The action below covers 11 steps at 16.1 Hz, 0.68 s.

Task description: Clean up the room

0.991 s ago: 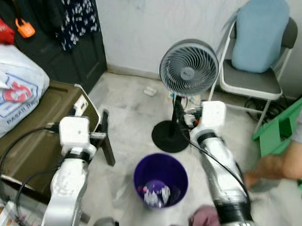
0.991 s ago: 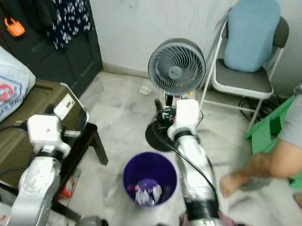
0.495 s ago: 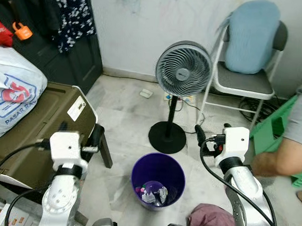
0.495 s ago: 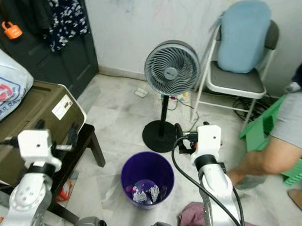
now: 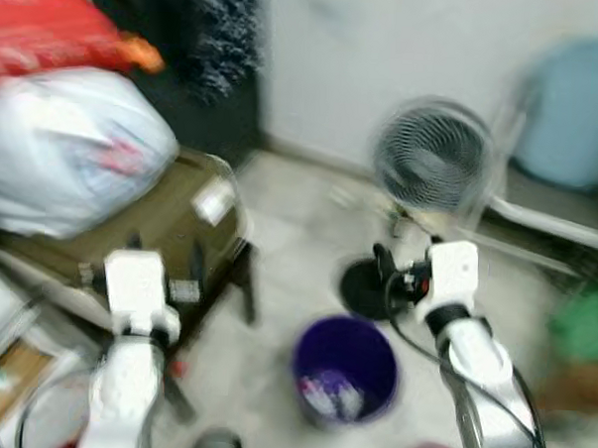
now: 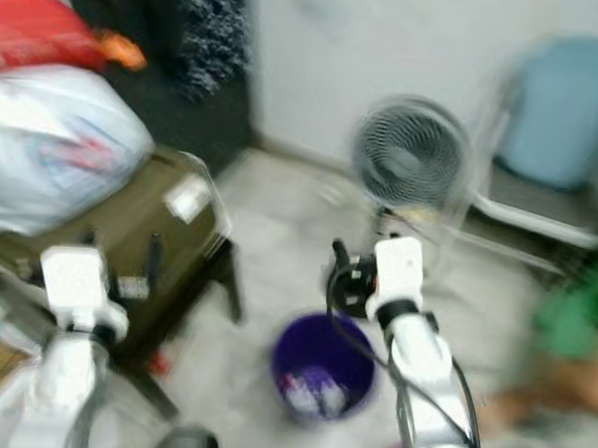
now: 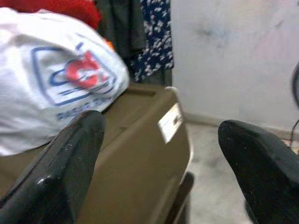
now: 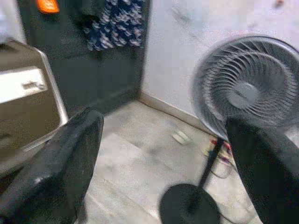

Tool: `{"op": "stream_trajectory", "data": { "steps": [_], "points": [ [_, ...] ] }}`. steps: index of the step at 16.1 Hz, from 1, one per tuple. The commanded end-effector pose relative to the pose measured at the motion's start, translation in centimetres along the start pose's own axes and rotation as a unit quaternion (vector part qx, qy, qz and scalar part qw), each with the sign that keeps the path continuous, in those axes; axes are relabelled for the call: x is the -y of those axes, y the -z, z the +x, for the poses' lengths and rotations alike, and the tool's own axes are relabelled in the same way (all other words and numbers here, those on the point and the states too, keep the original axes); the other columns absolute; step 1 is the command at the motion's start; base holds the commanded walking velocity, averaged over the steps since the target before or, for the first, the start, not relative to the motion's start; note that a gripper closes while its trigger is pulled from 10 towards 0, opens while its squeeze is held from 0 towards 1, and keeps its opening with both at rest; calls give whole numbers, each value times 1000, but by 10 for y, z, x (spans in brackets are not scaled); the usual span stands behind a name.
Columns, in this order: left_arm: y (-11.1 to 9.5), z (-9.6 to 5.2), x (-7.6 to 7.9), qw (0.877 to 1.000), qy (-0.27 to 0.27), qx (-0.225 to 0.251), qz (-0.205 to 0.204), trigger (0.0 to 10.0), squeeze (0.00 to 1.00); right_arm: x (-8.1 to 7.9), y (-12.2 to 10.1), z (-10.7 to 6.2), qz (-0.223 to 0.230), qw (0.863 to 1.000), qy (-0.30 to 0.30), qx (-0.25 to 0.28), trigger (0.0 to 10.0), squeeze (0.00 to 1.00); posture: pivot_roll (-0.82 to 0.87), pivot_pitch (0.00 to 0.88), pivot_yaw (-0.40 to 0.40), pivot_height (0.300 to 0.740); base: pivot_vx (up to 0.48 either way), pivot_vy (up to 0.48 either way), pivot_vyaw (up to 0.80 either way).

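Purple and blurred, the bin [image 5: 344, 370] sits on the pale floor between your two raised arms in the head views, some scraps already inside it, a standing fan [image 6: 411, 159] behind it. Your left wrist view shows the left gripper [image 7: 159, 154] spread wide and empty before a white sack [image 7: 51, 93] on an olive case [image 7: 140, 154]. Your right wrist view shows the right gripper [image 8: 163, 154] equally wide, facing the fan; you seem to be between pickups, so next find more litter.

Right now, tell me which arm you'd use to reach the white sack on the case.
Left, probably. The left gripper is open and faces the white sack on the olive case; the right gripper faces the fan.
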<state>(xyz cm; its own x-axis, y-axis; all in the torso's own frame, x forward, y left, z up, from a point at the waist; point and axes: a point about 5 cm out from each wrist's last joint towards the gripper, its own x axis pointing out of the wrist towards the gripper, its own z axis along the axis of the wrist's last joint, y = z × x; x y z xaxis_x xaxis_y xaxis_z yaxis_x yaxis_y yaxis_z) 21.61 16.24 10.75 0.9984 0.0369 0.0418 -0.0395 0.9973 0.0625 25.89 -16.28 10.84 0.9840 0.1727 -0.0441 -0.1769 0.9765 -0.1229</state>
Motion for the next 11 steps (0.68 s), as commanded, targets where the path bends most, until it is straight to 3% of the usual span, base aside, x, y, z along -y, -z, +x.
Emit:
{"op": "stream_trajectory", "data": {
  "steps": [1,11],
  "points": [
    [-5,3,-2,1000,-4,10,5,10000,0,-3,-5,4,-2,1000,-8,7,10000,0,-105,0,7,740,0,0,800],
    [-5,7,-3,1000,-19,11,18,10000,0,-7,-14,23,10,1000,-7,23,10000,0,-101,0,14,740,0,0,800]
  ]
}}
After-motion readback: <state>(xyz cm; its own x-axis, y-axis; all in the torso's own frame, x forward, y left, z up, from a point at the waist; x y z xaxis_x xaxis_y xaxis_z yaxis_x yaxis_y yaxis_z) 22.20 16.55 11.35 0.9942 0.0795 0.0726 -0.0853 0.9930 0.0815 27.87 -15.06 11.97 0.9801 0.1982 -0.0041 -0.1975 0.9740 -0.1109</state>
